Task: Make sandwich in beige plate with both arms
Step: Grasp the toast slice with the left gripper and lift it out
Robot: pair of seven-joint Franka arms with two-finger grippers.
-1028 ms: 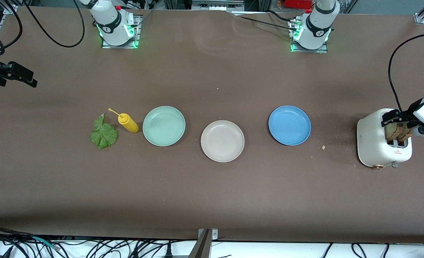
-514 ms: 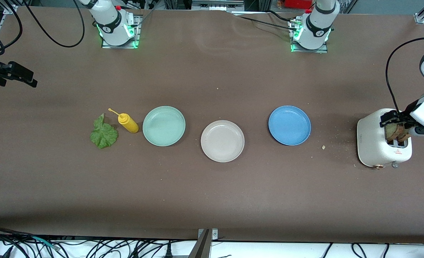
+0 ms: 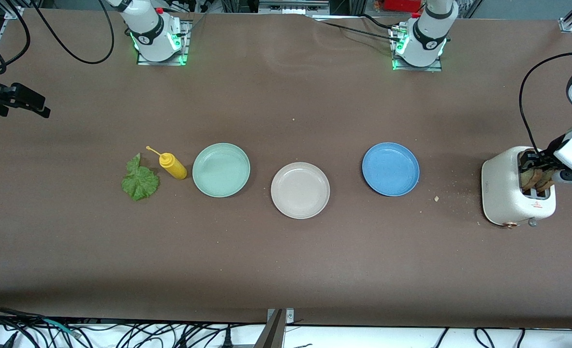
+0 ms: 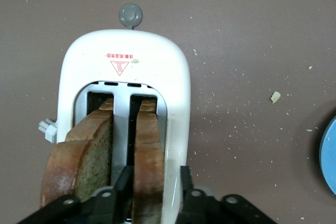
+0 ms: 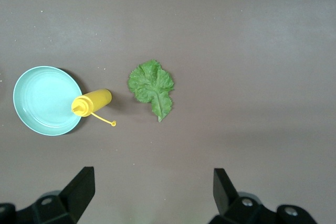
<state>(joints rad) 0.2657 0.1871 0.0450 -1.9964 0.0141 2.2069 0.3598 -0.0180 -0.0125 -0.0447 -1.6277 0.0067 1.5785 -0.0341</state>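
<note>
Two browned bread slices [image 4: 79,156] [image 4: 148,150] stand in the slots of a cream toaster [image 3: 503,188] at the left arm's end of the table. My left gripper [image 4: 153,174] is down over the toaster [image 4: 126,51] and straddles one slice. One finger sits in the gap between the slices against the bread; the other stands a little off it over the toaster's rim. The beige plate [image 3: 300,190] lies empty mid-table. A lettuce leaf [image 3: 139,181] lies flat toward the right arm's end. My right gripper [image 5: 152,174] waits high over the table, open and empty.
An empty mint-green plate [image 3: 221,169] and an empty blue plate [image 3: 390,169] flank the beige one. A yellow squeeze bottle [image 3: 172,165] lies between the lettuce and the mint plate. Crumbs [image 3: 436,198] dot the table near the toaster.
The left gripper's fingers have drawn in from wide open to close around one slice, and the hand has shifted slightly over the toaster. The right arm has not moved.
</note>
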